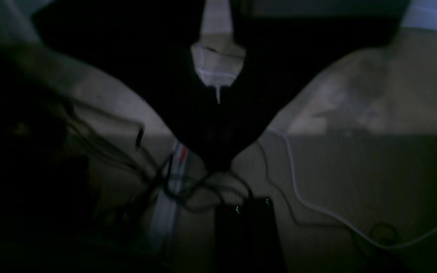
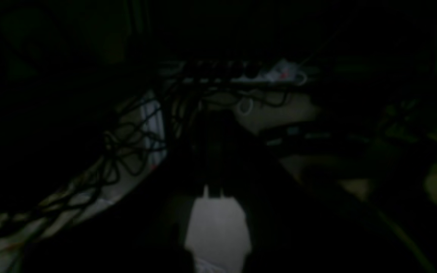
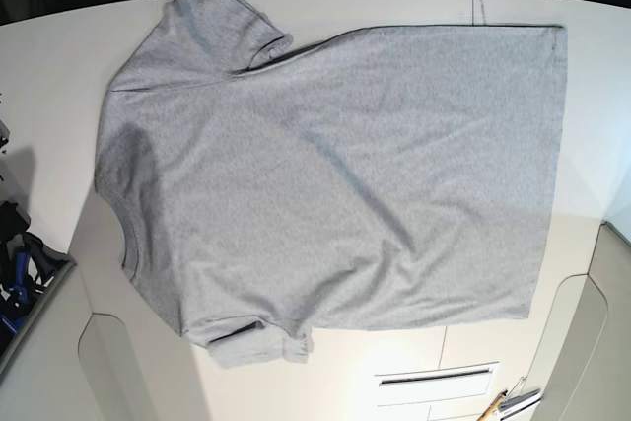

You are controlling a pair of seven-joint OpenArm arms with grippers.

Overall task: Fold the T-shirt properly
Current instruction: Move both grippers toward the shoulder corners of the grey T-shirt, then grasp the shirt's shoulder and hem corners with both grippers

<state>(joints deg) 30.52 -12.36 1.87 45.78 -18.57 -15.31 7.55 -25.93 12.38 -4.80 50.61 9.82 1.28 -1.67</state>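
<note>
On the white table [image 3: 59, 56], the soft heather-grey T-shirt [image 3: 335, 184] lies flat; both grippers clenched, empty.

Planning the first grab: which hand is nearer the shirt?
Cannot tell. Left hand and right hand both only just show at the top edge of the base view, beyond the shirt; their cameras show cables, no shirt.
</note>
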